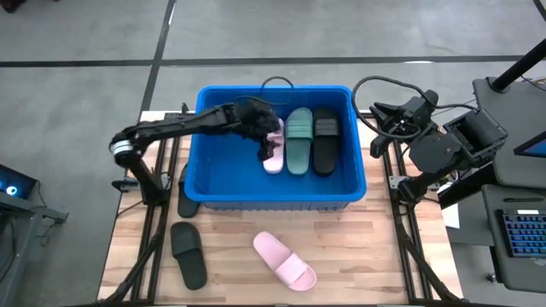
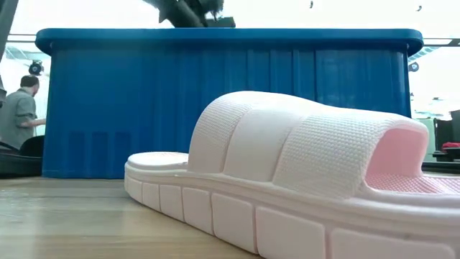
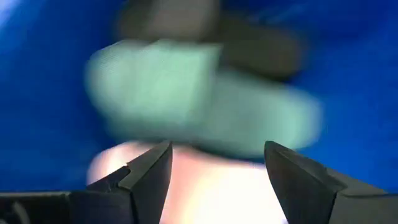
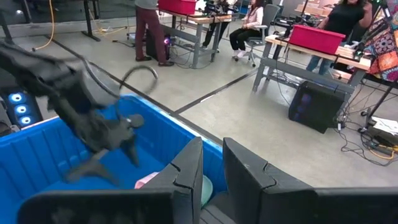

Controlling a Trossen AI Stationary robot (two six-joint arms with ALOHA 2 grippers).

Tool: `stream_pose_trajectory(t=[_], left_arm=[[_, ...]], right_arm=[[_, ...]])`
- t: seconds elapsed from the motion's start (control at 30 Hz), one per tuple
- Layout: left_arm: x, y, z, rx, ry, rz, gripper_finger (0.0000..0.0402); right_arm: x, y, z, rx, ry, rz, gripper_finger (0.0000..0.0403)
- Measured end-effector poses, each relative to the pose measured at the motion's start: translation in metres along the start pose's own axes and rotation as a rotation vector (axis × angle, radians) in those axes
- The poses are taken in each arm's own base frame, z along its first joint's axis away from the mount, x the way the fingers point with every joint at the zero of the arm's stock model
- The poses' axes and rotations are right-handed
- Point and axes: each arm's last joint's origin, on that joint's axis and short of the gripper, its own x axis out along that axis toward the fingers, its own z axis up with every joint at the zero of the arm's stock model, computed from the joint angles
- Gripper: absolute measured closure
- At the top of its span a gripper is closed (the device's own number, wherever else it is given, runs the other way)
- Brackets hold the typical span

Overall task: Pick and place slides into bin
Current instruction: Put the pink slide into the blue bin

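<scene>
Left gripper (image 1: 271, 141): jaws wide apart and holding nothing, as the left wrist view shows, with a clear gap between the two dark fingers (image 3: 149, 171). It hangs inside the bin (image 1: 223, 166), directly over the pink slide (image 1: 274, 155) that lies against the left side of the row of slides on the bin floor. The left arm reaches in over the bin's left wall.

Bin contents: three slides side by side, long axes running front to back. From left to right: the pink slide, a green slide (image 1: 299, 141) and a black slide (image 1: 324, 141). The pink one is partly covered by the gripper; the green and black ones touch or nearly touch each other.

Right gripper (image 4: 211, 171): fingers close together with only a narrow slot between them, nothing between them. It is parked beyond the bin's right wall, over the table's right part, and points toward the bin.

Table (image 1: 358, 247): a second pink slide (image 1: 286, 261) lies in front of the bin, angled; it fills the foreground of the low view. A second black slide (image 1: 188, 253) lies to its left, near the front-left corner. Another dark slide (image 1: 184, 192) lies against the bin's front-left corner, partly hidden by the wall.

Background: people are in the room beyond the table.
</scene>
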Motion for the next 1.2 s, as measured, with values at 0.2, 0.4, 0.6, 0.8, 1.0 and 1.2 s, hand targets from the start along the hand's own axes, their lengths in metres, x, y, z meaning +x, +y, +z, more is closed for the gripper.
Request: stream_pose_trajectory(t=[0.2, 0.4, 0.6, 0.8, 1.0, 1.2], left_arm=[[-0.05, -0.013, 0.015, -0.132, -0.187, -0.402, 0.0163], [-0.086, -0.024, 0.019, -0.225, -0.229, -0.565, 0.0163], [-0.099, -0.045, 0.02, -0.274, -0.216, -0.645, 0.0163], [-0.093, -0.069, 0.022, -0.385, -0.128, -0.721, 0.0163], [-0.084, -0.105, 0.023, -0.483, -0.009, -0.796, 0.0163], [-0.082, -0.153, 0.023, -0.459, 0.021, -0.81, 0.0163]], right_arm=[[0.0, 0.0, 0.0, 0.0, 0.0, 0.0, 0.0349], [0.0, 0.0, 0.0, 0.0, 0.0, 0.0, 0.0349], [0.0, 0.0, 0.0, -0.006, 0.0, -0.001, 0.0349], [0.0, 0.0, 0.0, -0.056, 0.005, 0.004, 0.0349], [0.0, 0.0, -0.001, -0.07, 0.01, 0.011, 0.0349], [0.0, 0.002, -0.002, -0.118, 0.054, 0.073, 0.0349]])
